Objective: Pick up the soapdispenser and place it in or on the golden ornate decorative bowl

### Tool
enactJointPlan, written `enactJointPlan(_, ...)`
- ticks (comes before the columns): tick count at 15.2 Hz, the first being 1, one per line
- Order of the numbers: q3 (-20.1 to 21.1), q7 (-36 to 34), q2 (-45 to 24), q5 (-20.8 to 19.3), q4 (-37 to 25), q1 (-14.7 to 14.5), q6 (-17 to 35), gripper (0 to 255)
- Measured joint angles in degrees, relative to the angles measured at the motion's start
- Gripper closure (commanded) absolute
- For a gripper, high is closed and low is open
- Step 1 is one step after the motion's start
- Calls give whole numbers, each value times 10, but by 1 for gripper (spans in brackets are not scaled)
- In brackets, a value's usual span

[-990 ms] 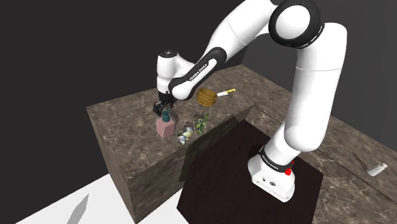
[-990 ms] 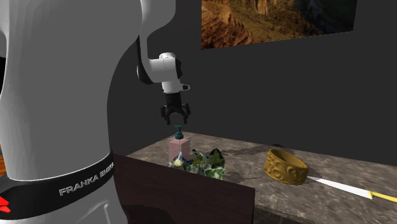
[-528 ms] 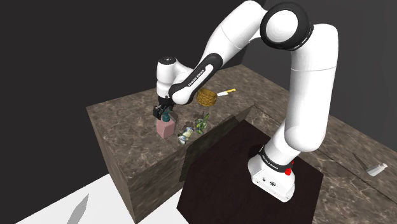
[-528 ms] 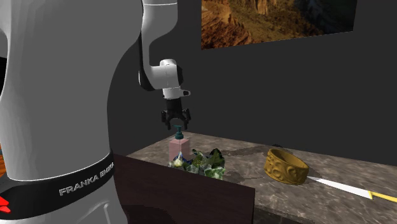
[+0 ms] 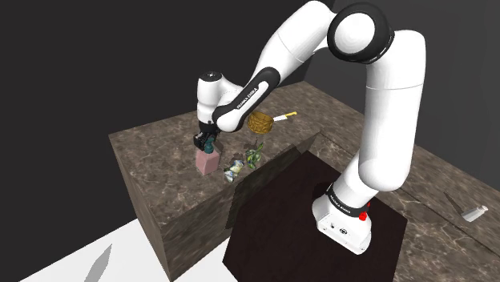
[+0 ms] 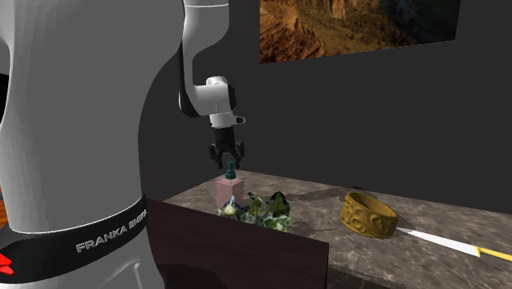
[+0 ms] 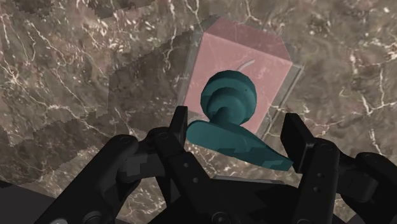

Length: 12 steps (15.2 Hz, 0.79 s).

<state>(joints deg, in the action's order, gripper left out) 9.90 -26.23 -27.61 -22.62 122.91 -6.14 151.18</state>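
The soap dispenser (image 5: 208, 163) has a pink block body and a teal pump, and it stands upright on the dark marble counter (image 5: 152, 152). My gripper (image 5: 207, 144) points straight down onto its top. In the wrist view the black fingers (image 7: 179, 124) stand on either side of the teal pump head (image 7: 228, 95), shut on it, with the pink body (image 7: 245, 54) below. From the second exterior view the gripper (image 6: 229, 162) pinches the pump above the body of the soap dispenser (image 6: 230, 190). The golden ornate bowl (image 5: 259, 122) (image 6: 368, 214) sits apart, further along the counter.
A crumpled green and white thing (image 5: 254, 155) (image 6: 271, 209) and a small pale object (image 5: 235, 170) lie next to the dispenser. A knife with a yellow handle (image 5: 284, 117) (image 6: 447, 242) lies beside the bowl. The dark stand (image 5: 304, 216) adjoins the counter.
The gripper came down over the dispenser's pump, and its fingers then went from open to shut on the pump head. The dispenser has not moved.
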Motion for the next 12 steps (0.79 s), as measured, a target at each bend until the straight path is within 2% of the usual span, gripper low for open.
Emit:
enactJointPlan(8, 0, 0, 0, 0, 0, 0, 0, 255)
enactJointPlan(12, 8, 10, 21, 11, 6, 6, -16, 255)
